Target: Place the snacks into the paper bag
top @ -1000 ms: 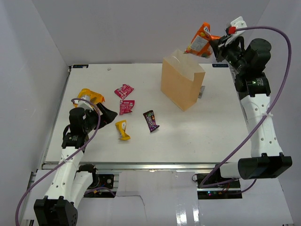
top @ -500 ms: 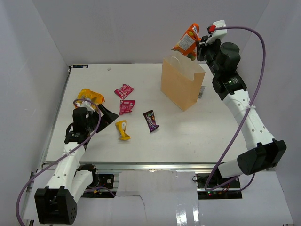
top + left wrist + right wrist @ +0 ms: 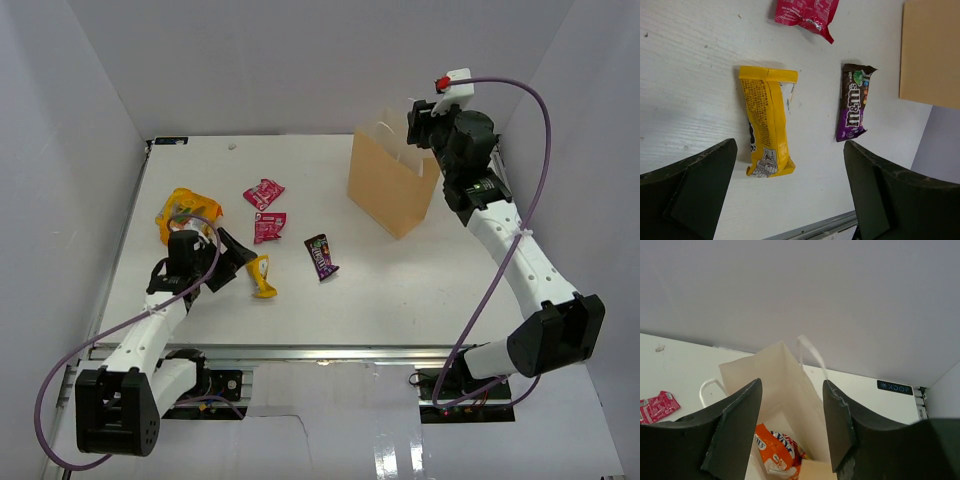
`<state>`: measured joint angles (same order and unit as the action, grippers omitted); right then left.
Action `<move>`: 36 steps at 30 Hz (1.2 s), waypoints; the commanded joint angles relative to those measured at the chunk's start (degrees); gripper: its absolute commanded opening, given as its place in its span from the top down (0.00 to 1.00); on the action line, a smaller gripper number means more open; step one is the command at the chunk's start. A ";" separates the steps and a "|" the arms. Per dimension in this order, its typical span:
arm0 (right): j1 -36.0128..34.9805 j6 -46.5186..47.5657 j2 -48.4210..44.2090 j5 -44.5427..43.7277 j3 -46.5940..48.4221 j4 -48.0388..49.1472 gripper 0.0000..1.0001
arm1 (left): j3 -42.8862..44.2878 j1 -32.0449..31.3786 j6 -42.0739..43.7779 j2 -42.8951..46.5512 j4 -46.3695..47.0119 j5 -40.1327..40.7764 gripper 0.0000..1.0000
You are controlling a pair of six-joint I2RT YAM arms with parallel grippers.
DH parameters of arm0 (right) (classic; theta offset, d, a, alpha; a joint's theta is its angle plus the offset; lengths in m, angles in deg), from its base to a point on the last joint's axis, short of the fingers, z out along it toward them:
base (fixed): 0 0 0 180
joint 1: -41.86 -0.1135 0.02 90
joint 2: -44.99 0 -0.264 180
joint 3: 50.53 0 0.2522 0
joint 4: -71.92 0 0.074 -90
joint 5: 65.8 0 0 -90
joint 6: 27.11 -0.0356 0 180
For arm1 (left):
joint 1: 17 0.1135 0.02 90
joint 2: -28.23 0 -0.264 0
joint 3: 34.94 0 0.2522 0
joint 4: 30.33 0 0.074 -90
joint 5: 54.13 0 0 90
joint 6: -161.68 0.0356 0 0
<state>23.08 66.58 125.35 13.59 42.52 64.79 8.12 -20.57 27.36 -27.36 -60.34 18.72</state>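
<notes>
Skidding worries me: my left claw (image 3: 790,150), spread like my right claw (image 3: 791,385), could shove the probably slick yellow packet (image 3: 765,120) away.

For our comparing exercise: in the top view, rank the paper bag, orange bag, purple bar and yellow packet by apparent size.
1. Paper bag
2. orange bag
3. purple bar and yellow packet, which look about alike, so unranked.

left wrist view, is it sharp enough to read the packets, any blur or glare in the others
Left wrist: yellow packet and purple bar sharp, the bar's logo readable; left fingers dark and soft. Right wrist: right fingers blurred and dark, orange bag inside the paper bag clear. Top external: even light, glare on the glossy floor in front.
</notes>
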 commanded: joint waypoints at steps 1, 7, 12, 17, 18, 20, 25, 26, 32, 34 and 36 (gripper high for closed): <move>-0.11 0.10 -4.07 0.41 -0.01 4.62 0.41 | 0.49 -1.26 -1.21 -1.44 0.52 2.99 0.02; 0.33 9.64 -8.37 16.38 -1.50 -2.05 0.36 | 4.26 -4.86 -1.65 -8.37 -4.04 10.01 0.07; 1.56 16.27 -13.90 33.70 -6.06 -9.79 0.20 | 7.96 -9.69 -2.18 -15.24 -5.28 13.62 0.18; 3.05 15.57 -17.16 35.48 -11.60 -10.41 0.15 | 13.05 -14.88 -1.74 -23.93 -6.86 18.44 0.29; 3.75 15.39 -17.42 35.66 -12.22 -10.41 0.15 | 13.93 -15.41 -1.04 -25.17 -7.65 18.73 0.36; 4.37 15.30 -18.47 36.10 -13.45 -10.68 0.15 | 15.78 -17.08 -0.77 -27.28 -8.53 19.78 0.43; 6.30 15.21 -20.33 36.19 -15.47 -11.38 0.15 | 18.95 -19.45 1.42 -26.06 -8.97 22.94 0.70; 6.74 15.13 -20.76 36.36 -16.09 -11.55 0.14 | 19.74 -19.63 2.03 -25.80 -9.06 23.03 0.74; 10.87 14.25 -22.43 37.85 -18.81 -13.05 0.13 | 27.47 -20.95 7.48 -23.60 -4.24 17.25 0.88; 11.84 14.42 -23.22 39.08 -20.39 -13.40 0.13 | 31.41 -21.03 8.97 -23.77 0.15 11.03 0.89; 13.50 14.95 -23.75 39.61 -21.54 -14.27 0.12 | 34.84 -21.04 9.16 -24.73 5.06 7.76 0.90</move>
<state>34.84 81.35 102.92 51.01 22.24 51.35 37.10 -41.18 33.64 -54.16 -64.89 33.95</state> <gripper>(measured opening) 0.875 0.273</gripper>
